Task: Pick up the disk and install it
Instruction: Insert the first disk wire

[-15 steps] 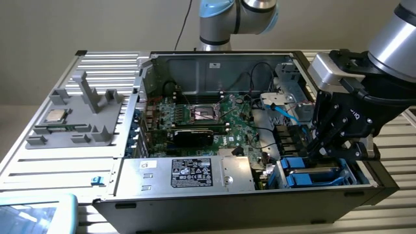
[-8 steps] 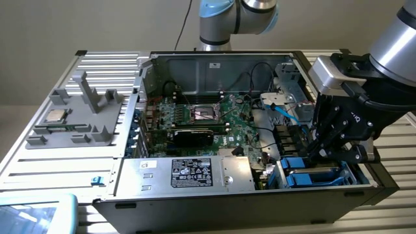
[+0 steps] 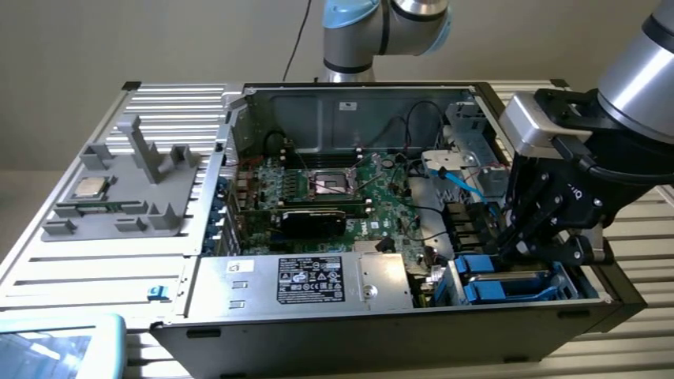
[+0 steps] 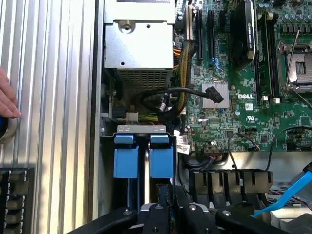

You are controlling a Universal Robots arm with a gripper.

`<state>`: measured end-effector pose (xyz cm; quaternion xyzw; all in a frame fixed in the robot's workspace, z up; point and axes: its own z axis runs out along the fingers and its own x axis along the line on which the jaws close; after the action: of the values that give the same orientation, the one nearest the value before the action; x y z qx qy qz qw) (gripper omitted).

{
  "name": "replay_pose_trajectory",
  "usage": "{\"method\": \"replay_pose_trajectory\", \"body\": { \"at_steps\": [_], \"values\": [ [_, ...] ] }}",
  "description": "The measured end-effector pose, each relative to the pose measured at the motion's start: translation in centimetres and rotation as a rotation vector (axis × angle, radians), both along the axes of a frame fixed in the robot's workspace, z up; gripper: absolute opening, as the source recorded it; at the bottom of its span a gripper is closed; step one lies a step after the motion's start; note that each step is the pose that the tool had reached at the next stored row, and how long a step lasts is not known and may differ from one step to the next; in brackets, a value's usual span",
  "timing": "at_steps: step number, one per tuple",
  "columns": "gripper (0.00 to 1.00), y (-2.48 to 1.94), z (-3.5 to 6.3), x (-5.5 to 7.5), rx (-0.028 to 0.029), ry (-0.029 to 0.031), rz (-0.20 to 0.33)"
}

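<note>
The disk (image 3: 503, 286) lies inside the drive bay at the corner of the open computer case on the exterior view's right. Its blue carrier (image 4: 161, 158) shows as two blue tabs with a narrow silver strip between them. My gripper (image 3: 517, 253) reaches down into the case just over the disk's end. In the wrist view its black fingers (image 4: 164, 197) stand close together, shut, right behind the blue tabs. Whether they pinch the carrier's edge or only rest against it is hidden.
The silver power-supply box (image 3: 316, 280) fills the case next to the bay, with cable bundles (image 4: 183, 53) beside it. A blue cable (image 3: 465, 186) hangs near my arm. A grey fixture with a CPU chip (image 3: 88, 187) sits outside the case. A hand (image 4: 7, 100) rests on the ribbed table.
</note>
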<state>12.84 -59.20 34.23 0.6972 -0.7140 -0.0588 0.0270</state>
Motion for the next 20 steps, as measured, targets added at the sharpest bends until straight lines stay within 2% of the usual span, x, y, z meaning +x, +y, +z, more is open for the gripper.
{"method": "replay_pose_trajectory", "body": {
  "at_steps": [7,12,20],
  "values": [
    [0.16,-0.06,-0.19,0.0,-0.0002,-0.0014,-0.001],
    [0.16,-0.06,-0.3,0.0,0.0003,-0.0045,-0.001],
    [0.16,-0.04,-0.45,-0.09,0.0004,-0.0053,-0.001]
  ]
}}
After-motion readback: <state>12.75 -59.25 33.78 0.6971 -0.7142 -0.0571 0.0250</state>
